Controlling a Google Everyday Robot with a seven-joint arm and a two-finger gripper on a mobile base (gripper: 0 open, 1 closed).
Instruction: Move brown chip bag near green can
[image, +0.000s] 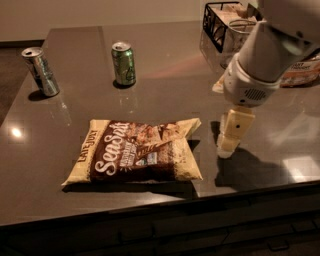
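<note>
The brown chip bag (135, 150) lies flat on the dark table near its front edge, brown in the middle with white "Sea Salt" script and cream edges. The green can (123, 63) stands upright behind it, toward the back left of the table. My gripper (231, 136) hangs pointing down just right of the bag, a short gap from its right edge, low over the table. It holds nothing that I can see.
A silver-grey can (40, 71) stands at the far left. A black wire basket (220, 22) with packets and a clear plastic cup (235, 42) sit at the back right, partly behind my arm. A clear snack jar stands at the right edge.
</note>
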